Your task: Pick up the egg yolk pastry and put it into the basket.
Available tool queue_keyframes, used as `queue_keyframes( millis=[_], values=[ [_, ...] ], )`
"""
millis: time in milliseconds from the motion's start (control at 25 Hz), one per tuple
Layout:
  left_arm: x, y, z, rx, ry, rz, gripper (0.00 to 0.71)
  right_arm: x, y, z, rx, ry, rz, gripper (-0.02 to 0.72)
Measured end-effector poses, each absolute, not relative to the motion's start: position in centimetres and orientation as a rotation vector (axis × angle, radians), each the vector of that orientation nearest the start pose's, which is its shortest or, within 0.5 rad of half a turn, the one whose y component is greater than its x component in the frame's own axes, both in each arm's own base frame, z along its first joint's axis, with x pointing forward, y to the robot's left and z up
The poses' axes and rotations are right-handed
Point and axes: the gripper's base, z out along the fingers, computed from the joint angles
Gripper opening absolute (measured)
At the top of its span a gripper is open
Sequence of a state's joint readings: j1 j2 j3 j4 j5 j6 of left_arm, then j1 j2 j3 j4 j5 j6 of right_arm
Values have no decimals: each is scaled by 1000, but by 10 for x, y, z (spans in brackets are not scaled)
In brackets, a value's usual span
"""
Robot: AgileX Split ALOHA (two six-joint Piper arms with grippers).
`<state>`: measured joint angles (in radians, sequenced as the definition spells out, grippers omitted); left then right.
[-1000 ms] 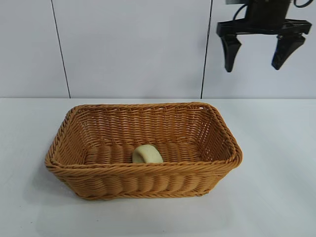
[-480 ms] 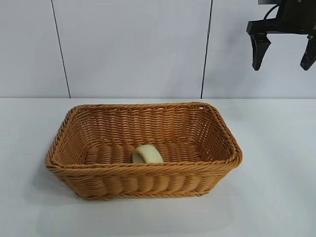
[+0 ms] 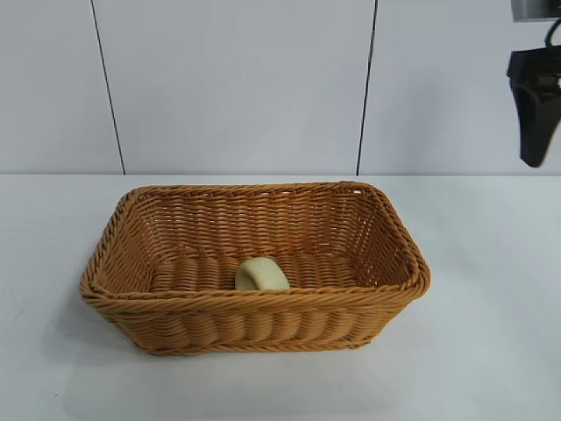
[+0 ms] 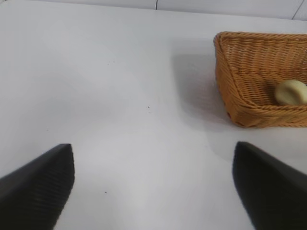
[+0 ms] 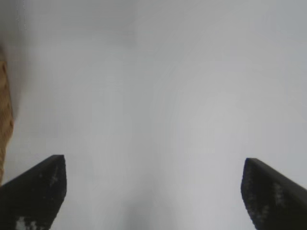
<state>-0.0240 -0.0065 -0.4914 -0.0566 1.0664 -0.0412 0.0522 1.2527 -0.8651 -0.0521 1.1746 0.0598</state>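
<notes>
With the egg yolk pastry (image 3: 261,274) inside the basket (image 3: 254,303), right claw (image 5: 153,191) spread, left claw (image 4: 153,187) spread.

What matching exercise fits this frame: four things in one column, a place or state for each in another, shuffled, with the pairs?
Things:
1. egg yolk pastry
2. basket
3. right gripper
4. left gripper

Places or states:
A. woven, golden-brown, standing on the white table
B. at the exterior view's upper right edge, jaws open and empty
C. lying on the basket floor near the front wall
D. parked off to the side over bare table, jaws open, basket ahead

Pairs: 1-C, 2-A, 3-B, 4-D
</notes>
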Motion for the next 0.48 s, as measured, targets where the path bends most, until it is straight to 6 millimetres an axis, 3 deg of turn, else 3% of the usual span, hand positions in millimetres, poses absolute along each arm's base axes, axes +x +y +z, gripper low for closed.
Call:
queue_keyframes(
  millis=[280,480],
  values=[
    [-5,-4,274,-15,2052,-108,690,116,2,238,-28,2840,-43,685],
    [-5,-4,274,-15,2052,-108,690,80,1,261,-33,2544,-20,685]
  ],
)
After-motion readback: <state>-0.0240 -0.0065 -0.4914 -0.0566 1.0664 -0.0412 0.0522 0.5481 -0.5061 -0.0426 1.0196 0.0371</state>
